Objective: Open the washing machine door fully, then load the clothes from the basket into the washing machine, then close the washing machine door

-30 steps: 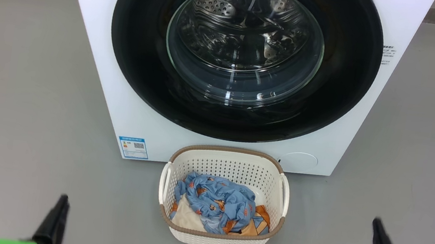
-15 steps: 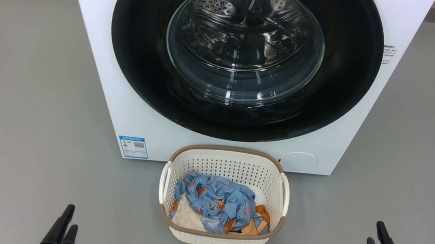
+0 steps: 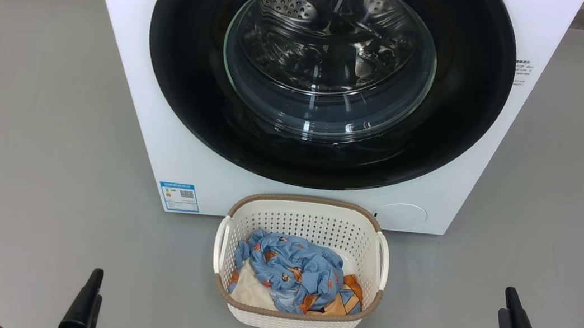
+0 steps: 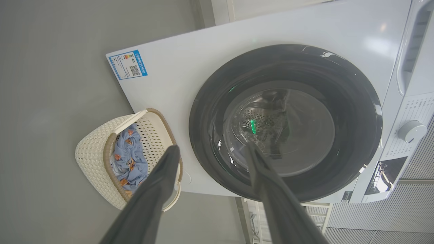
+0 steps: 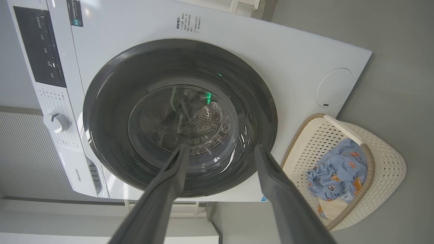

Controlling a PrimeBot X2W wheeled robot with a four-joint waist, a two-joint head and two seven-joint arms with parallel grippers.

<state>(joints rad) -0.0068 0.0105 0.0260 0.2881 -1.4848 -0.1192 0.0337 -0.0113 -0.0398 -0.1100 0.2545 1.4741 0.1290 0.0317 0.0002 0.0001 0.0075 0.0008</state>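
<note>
Grey floor [image 3: 21, 122], clothes [image 3: 289, 271] in the basket [image 3: 293, 322], door [image 3: 183, 87] shut: nothing done yet. My left gripper [image 4: 213, 149] and right gripper [image 5: 222, 147] gape, empty.

Closed washing machine door [image 3: 189, 88] bars the drum mouth across the front of the washing machine [image 3: 122, 85]. The basket [image 3: 299, 323] stands on the floor [image 3: 30, 141] just before the machine's foot, below the door, its top open above the clothes [image 3: 289, 271]. Open floor runs on either side of the basket, between it and the left tool [image 3: 97, 280] and the right tool [image 3: 506, 300], both well apart from it
</note>
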